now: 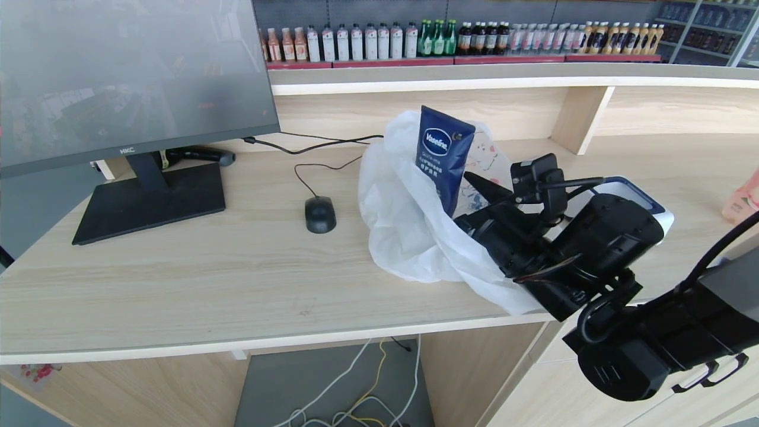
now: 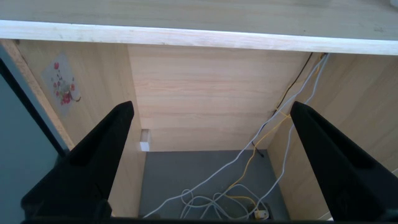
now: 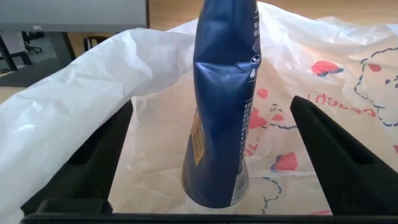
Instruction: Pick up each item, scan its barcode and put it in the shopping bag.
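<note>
A dark blue lotion tube (image 1: 445, 157) stands upright, cap down, inside the white plastic shopping bag (image 1: 409, 231) on the wooden counter. In the right wrist view the tube (image 3: 224, 112) rises between my right gripper's (image 3: 211, 102) two spread fingers, which are open and touch neither side of it. In the head view the right gripper (image 1: 474, 204) sits at the bag's mouth, just right of the tube. My left gripper (image 2: 211, 106) hangs open below the counter's front edge, with nothing between its fingers.
A monitor (image 1: 130, 77) on a black stand fills the counter's left, with a handheld scanner (image 1: 195, 155) behind it and a mouse (image 1: 320, 214) beside the bag. A white-and-blue device (image 1: 643, 204) lies behind my right arm. A pink bottle (image 1: 742, 204) stands far right.
</note>
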